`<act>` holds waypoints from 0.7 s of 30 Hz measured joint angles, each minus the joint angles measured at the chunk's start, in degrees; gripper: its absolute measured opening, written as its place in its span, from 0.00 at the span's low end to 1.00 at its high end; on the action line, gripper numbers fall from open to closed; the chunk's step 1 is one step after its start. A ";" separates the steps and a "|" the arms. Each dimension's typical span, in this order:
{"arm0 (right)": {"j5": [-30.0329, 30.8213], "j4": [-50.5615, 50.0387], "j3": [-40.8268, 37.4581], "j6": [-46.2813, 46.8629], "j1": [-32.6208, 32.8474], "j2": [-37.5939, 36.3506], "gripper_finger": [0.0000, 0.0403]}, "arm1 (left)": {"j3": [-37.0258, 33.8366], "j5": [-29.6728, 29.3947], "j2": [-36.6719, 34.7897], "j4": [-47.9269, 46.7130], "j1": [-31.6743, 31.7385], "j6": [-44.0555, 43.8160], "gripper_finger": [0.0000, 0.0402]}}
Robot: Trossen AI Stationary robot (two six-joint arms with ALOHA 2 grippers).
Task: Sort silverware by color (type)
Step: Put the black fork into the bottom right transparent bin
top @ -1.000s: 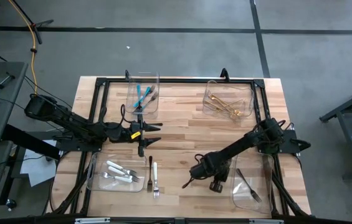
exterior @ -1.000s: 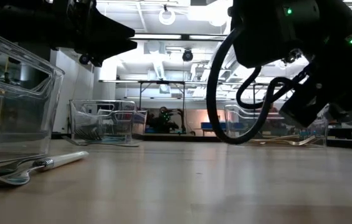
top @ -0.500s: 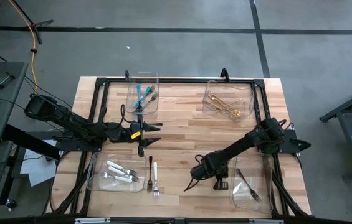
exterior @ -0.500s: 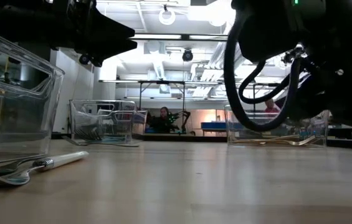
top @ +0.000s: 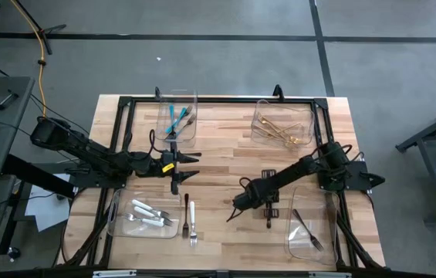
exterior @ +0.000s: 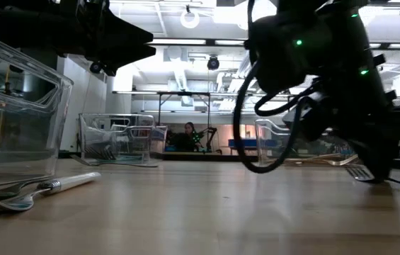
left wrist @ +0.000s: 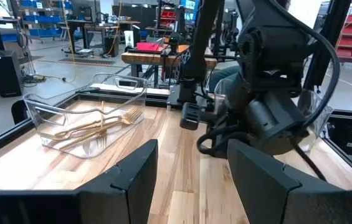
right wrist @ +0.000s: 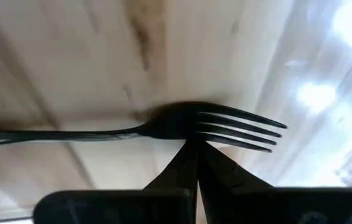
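Note:
A dark steel fork [right wrist: 163, 130] lies flat on the wooden table, its tines [exterior: 359, 172] low beside my right gripper [right wrist: 195, 145]. That gripper [top: 241, 207] is shut, slants steeply down right of the table's middle, and its tips meet the fork. My left gripper [top: 193, 157] hovers level and open left of centre, with nothing between its fingers [left wrist: 132, 177]. A white-handled fork [top: 192, 220] and a dark utensil [top: 186, 204] lie on the table near the front-left bin. My right gripper touches the dark fork with its shut fingertips [right wrist: 191, 155] at the base of the tines [right wrist: 188, 132], on one long side. The fingers slant down from above and stand across the fork. The fork lies flat on the table. Nothing sits between the fingers.
Four clear bins stand near the corners: teal-handled pieces at far left [top: 177, 117], gold ones at far right [top: 282, 127], white-handled ones at near left [top: 144, 214], a dark fork at near right [top: 310, 228]. A black frame [top: 218, 100] rims the table.
My right gripper has shifted a little toward the table's far edge and left, and its wrist has rolled and tipped. It has stayed shut. In the low view the dark fork's tine end has slid along the table toward the left.

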 joint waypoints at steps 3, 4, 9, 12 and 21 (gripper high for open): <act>0.91 0.97 0.00 -1.03 -1.21 -0.10 0.00 | 0.00 0.00 0.00 0.00 0.02 0.00 0.46; 1.09 1.23 0.00 -0.99 -1.64 -0.14 0.00 | 0.00 0.00 0.00 -0.02 0.00 0.00 0.46; 1.33 1.96 0.24 -0.64 -3.46 -0.20 0.00 | 0.00 0.00 0.00 -0.02 0.01 0.00 0.46; 3.21 2.24 1.52 -0.61 -4.03 0.03 0.00 | 0.00 0.00 0.00 -0.03 0.00 0.00 0.46; 6.28 14.14 8.57 -2.58 -5.41 0.18 0.00 | 0.00 0.00 0.00 -0.07 0.00 0.00 0.46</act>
